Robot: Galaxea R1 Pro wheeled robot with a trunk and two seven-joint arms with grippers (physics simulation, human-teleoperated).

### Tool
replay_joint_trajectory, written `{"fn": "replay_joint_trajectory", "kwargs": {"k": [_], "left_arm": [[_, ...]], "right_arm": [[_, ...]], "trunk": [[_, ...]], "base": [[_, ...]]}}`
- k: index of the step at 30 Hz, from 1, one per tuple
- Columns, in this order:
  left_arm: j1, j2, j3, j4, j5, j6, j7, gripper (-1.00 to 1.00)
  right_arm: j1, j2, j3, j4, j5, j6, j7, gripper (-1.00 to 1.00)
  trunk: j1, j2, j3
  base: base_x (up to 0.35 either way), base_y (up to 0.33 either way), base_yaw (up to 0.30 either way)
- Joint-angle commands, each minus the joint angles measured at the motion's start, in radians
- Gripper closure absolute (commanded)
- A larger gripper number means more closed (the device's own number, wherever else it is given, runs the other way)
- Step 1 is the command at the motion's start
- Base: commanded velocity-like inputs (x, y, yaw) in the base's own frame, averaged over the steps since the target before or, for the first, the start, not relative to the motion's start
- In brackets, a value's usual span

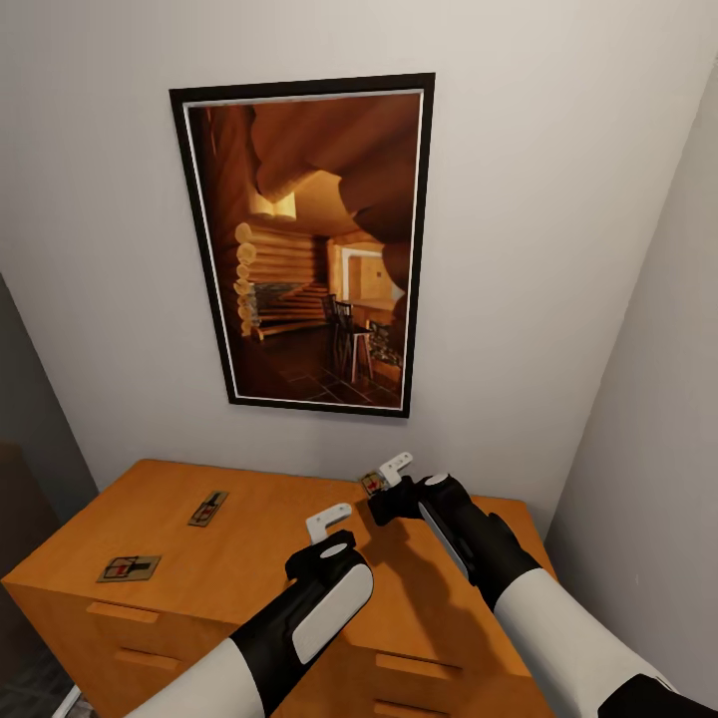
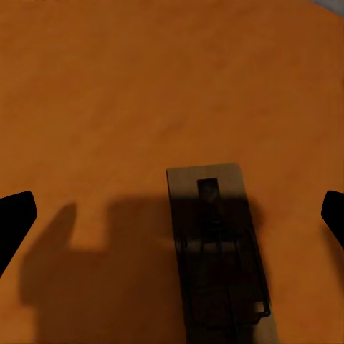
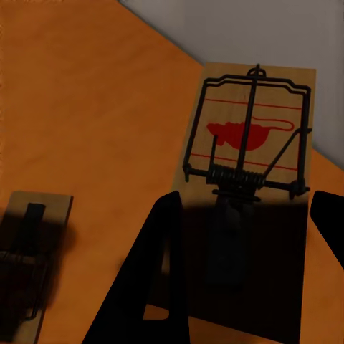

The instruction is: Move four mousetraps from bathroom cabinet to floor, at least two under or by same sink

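Honey-orange wooden cabinet (image 1: 239, 558) carries 2 mousetraps (image 1: 129, 568) on its top at the left, to the left of the spread-fingered left gripper (image 1: 328, 522) hovering mid-top, while farther back the right gripper (image 1: 396, 466) clamps a third mousetrap (image 1: 374, 483) beneath a framed picture (image 1: 309, 244)

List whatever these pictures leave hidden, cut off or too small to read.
- Right wrist view: whether the right claw grips the red-printed trap; finger shadow darkens its near end.
- Right wrist view: second trap, cut off by the edge.
- Left wrist view: shaded trap below the left claw, cut off by the edge.
- Head view: two left traps, too small for spring details; cabinet front, partly covered by arms.
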Motion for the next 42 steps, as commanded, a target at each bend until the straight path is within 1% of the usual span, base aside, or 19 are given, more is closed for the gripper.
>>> {"fn": "replay_joint_trajectory", "kwargs": {"k": [1, 10, 19, 38, 42], "left_arm": [[-0.001, 0.000, -0.001, 0.000, 0.000, 0.010, 0.006, -1.00], [-0.001, 0.000, -0.002, 0.000, 0.000, 0.011, 0.006, -1.00], [-0.001, 0.000, -0.003, 0.000, -0.001, 0.014, 0.006, -1.00], [0.000, 0.000, -0.001, 0.000, -0.001, 0.014, 0.007, -1.00], [-0.001, 0.000, -0.001, 0.000, -0.001, 0.014, 0.007, -1.00]], "right_arm": [[0.000, 0.000, 0.000, -0.001, 0.001, 0.005, 0.003, 1.00], [0.000, 0.000, -0.001, -0.001, 0.003, 0.005, 0.002, 1.00], [0.000, 0.000, 0.000, -0.001, 0.004, 0.005, 0.002, 1.00], [0.000, 0.000, 0.001, -0.001, 0.001, 0.011, 0.004, 1.00], [0.000, -0.003, 0.001, 0.000, 0.014, 0.021, 0.007, 1.00]], "trunk": [[0.000, -0.001, -0.001], [0.000, -0.001, -0.001], [0.000, -0.001, -0.001], [0.000, -0.001, -0.001], [0.000, -0.001, -0.001]], "base": [[0.000, 0.000, 0.000], [0.010, 0.000, 0.000], [0.137, 0.000, 0.000], [0.005, 0.000, 0.000], [0.000, 0.000, 0.000]]}}
